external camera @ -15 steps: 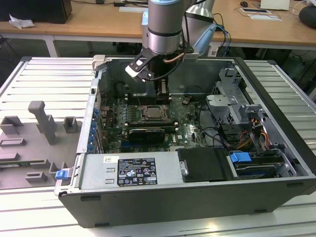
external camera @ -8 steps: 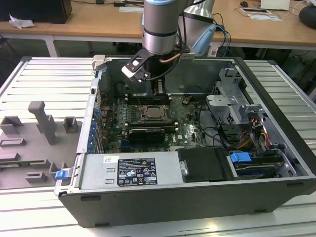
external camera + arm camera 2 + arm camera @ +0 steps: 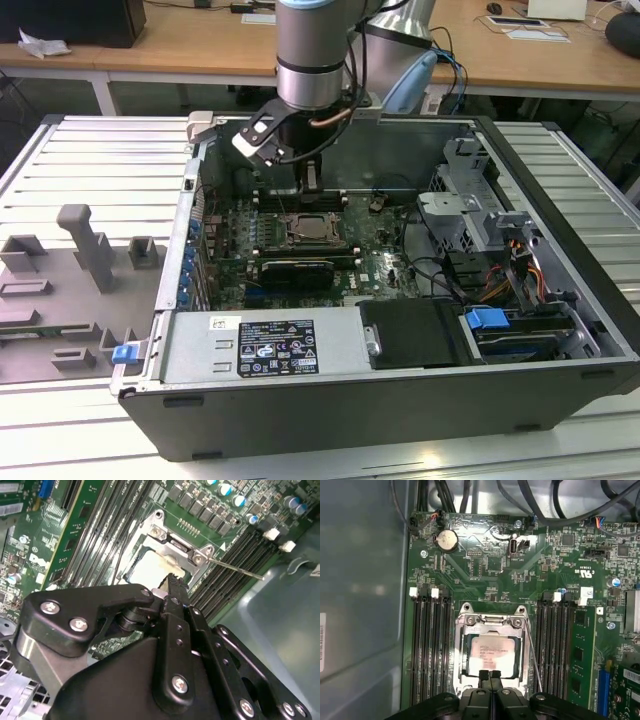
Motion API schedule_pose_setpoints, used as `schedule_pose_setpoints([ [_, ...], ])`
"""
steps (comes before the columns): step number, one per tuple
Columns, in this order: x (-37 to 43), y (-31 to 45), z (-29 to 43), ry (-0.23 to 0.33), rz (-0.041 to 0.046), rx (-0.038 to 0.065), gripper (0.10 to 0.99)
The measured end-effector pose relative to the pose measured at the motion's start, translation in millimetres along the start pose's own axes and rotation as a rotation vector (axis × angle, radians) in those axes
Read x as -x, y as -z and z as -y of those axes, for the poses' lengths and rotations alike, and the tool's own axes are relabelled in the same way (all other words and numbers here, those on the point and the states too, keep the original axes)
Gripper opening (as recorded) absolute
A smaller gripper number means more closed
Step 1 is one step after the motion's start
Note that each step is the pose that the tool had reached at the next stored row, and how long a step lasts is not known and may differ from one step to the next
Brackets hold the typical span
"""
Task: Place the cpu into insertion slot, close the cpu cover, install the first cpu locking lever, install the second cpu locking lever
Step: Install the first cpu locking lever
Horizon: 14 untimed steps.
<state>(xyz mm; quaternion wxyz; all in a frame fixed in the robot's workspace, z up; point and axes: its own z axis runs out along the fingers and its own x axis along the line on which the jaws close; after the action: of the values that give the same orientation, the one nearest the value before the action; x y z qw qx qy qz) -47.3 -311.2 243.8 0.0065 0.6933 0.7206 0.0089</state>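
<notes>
Open PC case lies on its side on a ribbed metal bench. Wooden desks stand behind it, and a grey parts fixture sits on the bench toward the exterior view's left. The arm comes straight down into the case over the green motherboard. The insertion slot sits mid-board between two banks of memory slots, nearer the case's far wall than the labelled grey box at the near edge. The cpu is in the slot, flat, pale face up. It's square, so there's no real long axis, and its edges run parallel to the socket rim and the memory slots. The cpu cover is down over it, framing the chip through its window. One thin locking lever runs along the socket side next to the memory bank, slightly slanted off the slot line. In the second wrist view its rod sticks out past the socket corner over the memory slots. Can't tell if it's latched. The gripper has its fingers pressed together with nothing between them, tips above the socket, over the cpu. Can't tell if they actually touch it.
</notes>
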Motion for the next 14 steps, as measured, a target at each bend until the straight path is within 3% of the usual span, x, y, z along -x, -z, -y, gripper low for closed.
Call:
schedule_pose_setpoints([
  [5,-0.1,12.9,-0.3,0.019,0.0002,0.000,0.106],
  [10,-0.1,13.0,-0.3,0.154,-0.0024,0.000,0.106],
  [14,-0.1,13.0,-0.3,0.291,-0.0054,-0.001,0.106],
])
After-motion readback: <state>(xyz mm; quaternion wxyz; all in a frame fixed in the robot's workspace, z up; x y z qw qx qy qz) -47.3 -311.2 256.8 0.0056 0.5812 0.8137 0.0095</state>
